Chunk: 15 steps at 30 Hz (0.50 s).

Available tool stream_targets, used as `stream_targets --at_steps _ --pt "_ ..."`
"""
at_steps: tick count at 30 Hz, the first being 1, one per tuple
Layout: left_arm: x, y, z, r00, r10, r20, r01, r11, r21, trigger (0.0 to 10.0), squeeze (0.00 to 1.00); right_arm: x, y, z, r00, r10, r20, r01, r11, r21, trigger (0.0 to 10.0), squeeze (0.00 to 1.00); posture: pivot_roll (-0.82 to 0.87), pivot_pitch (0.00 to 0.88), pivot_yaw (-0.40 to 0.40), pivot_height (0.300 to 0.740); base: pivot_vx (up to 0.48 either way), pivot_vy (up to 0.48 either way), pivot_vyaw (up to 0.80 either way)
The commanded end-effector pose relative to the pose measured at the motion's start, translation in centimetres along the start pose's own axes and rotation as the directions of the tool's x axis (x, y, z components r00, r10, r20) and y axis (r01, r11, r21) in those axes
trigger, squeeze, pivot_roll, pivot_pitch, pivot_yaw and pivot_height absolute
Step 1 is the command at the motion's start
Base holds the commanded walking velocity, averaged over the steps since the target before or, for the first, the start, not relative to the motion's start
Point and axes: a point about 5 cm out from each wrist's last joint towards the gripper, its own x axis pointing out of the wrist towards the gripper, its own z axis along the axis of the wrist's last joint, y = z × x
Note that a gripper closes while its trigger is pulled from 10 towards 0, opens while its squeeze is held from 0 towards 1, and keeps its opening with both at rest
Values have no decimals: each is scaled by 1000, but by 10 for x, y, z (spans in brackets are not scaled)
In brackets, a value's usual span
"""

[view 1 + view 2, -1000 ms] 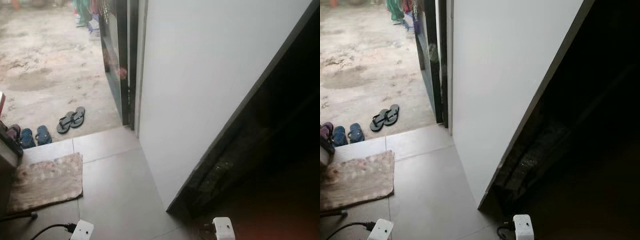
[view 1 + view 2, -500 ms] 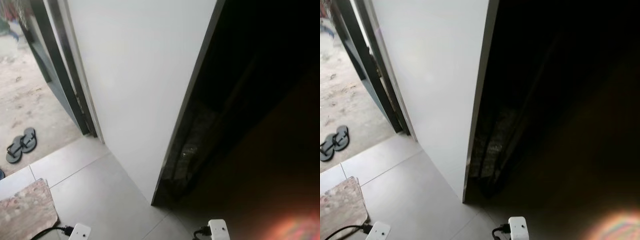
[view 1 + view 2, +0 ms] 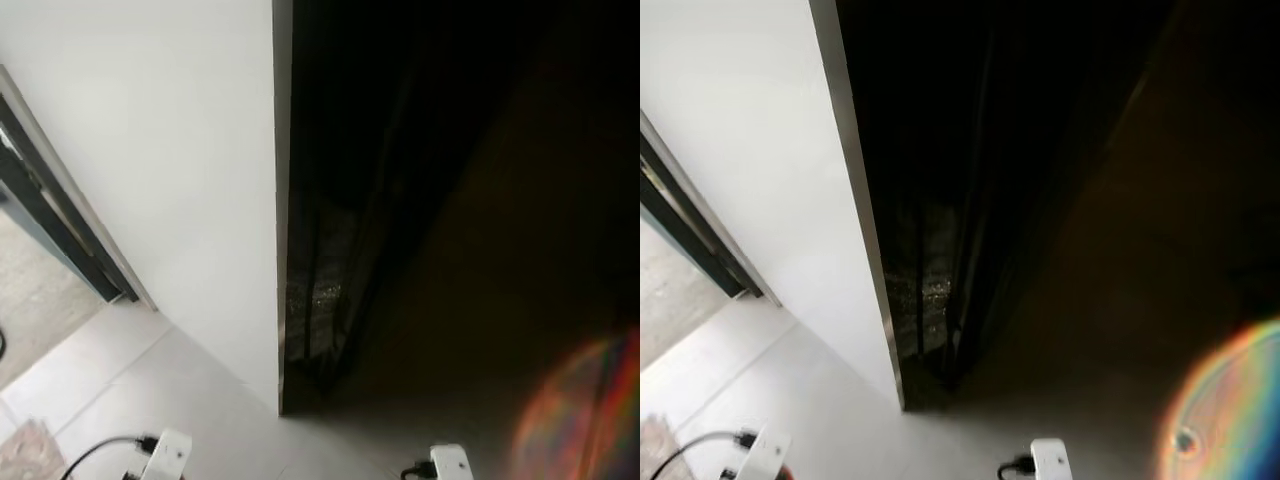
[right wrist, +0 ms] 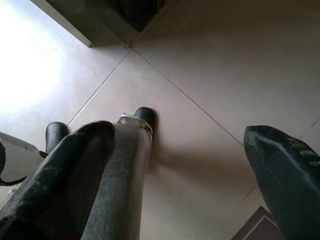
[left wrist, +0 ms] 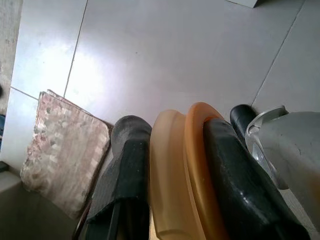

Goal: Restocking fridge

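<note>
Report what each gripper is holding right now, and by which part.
The left gripper is shut on an orange, disc-like object, pinched across its edge between the two fingers. What it is cannot be told. The right gripper is open and holds nothing.

Black-fingered left hand (image 5: 170, 190) (silver leg (image 5: 290, 155))
</note>
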Motion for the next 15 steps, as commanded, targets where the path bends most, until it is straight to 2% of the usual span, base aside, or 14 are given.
stream_targets --at_steps 1,9,15 --pt "-4 -4 -18 998 -14 -62 15 1000 10 10000 0 -3 1 -13 999 -2 -37 3 1000 15 10000 0 123 139 -56 740 0 0 0" --pt "-4 -3 -18 998 -18 -64 19 1000 16 10000 0 -2 3 -12 999 -5 -34 5 1000 22 10000 0 120 134 -41 740 0 0 0" --pt "-3 4 -15 998 -14 -59 16 999 37 10000 0 -1 7 -11 1000 -3 -25 4 999 41 10000 0 118 127 -17 740 0 0 0"
